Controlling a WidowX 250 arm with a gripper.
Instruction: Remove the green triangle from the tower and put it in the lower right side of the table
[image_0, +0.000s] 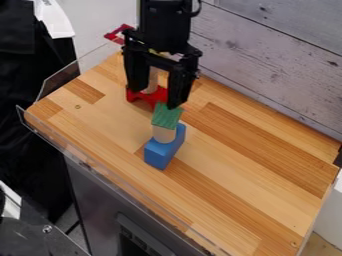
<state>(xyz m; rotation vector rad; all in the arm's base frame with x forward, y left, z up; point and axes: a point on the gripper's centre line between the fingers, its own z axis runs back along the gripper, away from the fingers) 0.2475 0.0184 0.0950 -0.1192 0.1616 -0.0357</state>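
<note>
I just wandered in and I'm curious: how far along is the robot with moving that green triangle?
Nothing looks done yet: the triangle tops a pale cylinder on a blue block. The hand hangs open close by, seemingly empty. Left: grip the triangle, lift it off, and put it on the table's lower right.

No legible txt or nos. anywhere.

Black robot arm, blocky dark housing, black cable at upper side; black two-finger gripper (157, 98), angular parts.
</note>
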